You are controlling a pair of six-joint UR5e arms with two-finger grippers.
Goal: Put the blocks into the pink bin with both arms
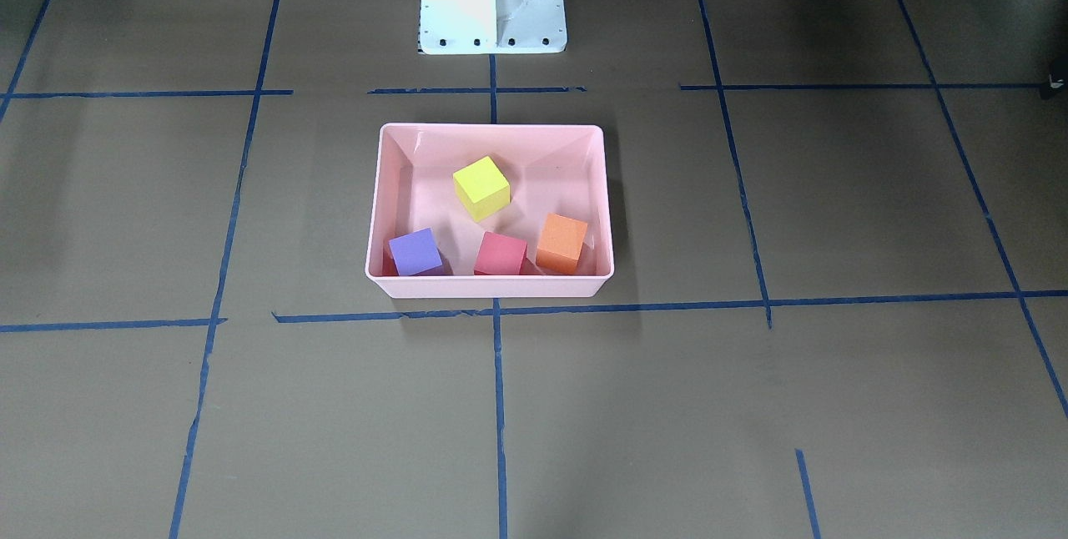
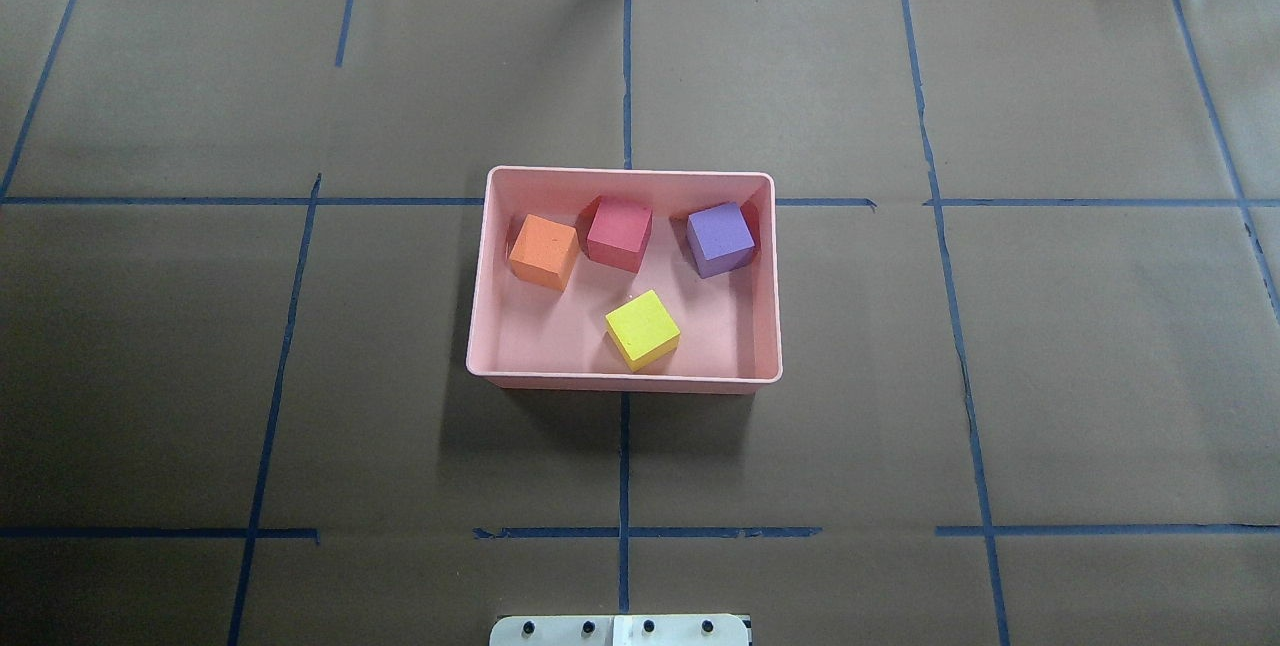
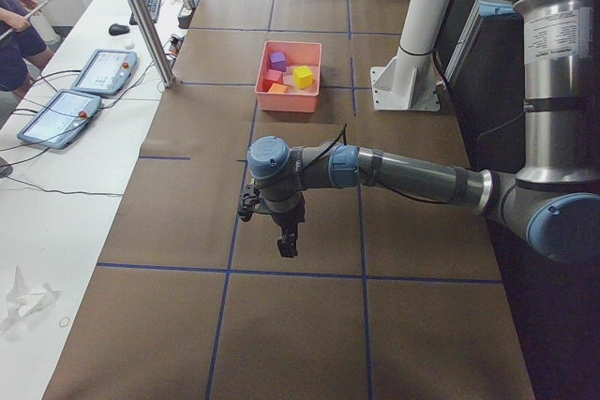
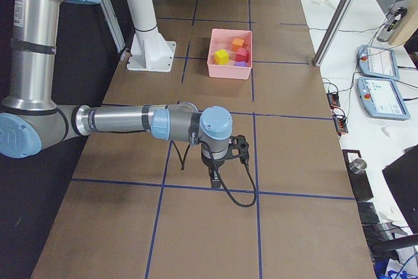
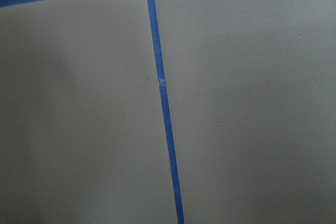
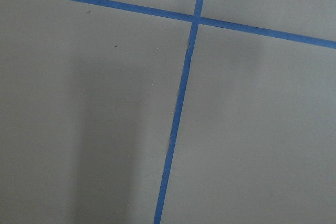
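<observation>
The pink bin (image 2: pixel 625 381) sits at the table's middle. All four blocks lie inside it: orange (image 2: pixel 543 250), red-pink (image 2: pixel 619 234), purple (image 2: pixel 720 238) and yellow-green (image 2: pixel 642 329). They also show in the front-facing view, where the bin (image 1: pixel 492 287) holds the yellow-green block (image 1: pixel 481 188) nearest the robot. My left gripper (image 3: pixel 287 248) shows only in the exterior left view, hanging over bare table far from the bin (image 3: pixel 286 108). My right gripper (image 4: pixel 215 180) shows only in the exterior right view, likewise far from the bin (image 4: pixel 228 71). Both are open.
The white pedestal base (image 1: pixel 492 5) stands just behind the bin. Brown paper with blue tape lines covers the table. Both wrist views show only paper and tape. A side table with tablets (image 3: pixel 103 72), a metal post (image 3: pixel 141 16) and a person lie beyond the far edge.
</observation>
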